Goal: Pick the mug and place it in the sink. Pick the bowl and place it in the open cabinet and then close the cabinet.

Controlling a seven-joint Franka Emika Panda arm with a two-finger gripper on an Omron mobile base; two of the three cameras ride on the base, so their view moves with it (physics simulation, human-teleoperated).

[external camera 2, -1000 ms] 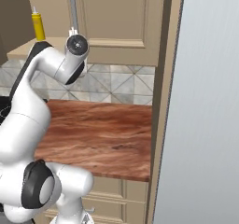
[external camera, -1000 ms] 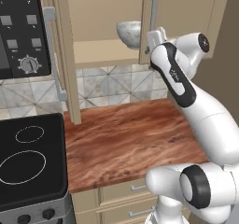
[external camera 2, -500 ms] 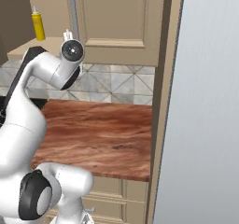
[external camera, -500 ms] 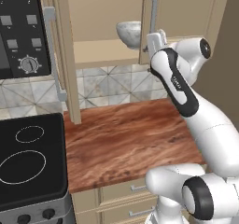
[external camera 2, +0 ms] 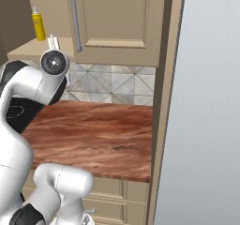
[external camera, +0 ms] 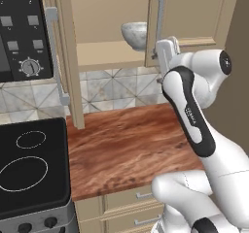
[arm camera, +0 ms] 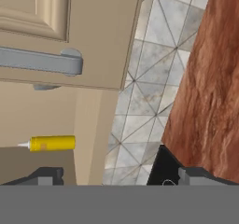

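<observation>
Bowl sitting on the cabinet shelf, gripper hanging released and empty beside the right door's handle; door looking rigid and light, likely swinging shut best taken by that smooth bar.

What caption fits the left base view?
Stone-like bowl rests on the open cabinet shelf; end effector beside the right door.
</observation>
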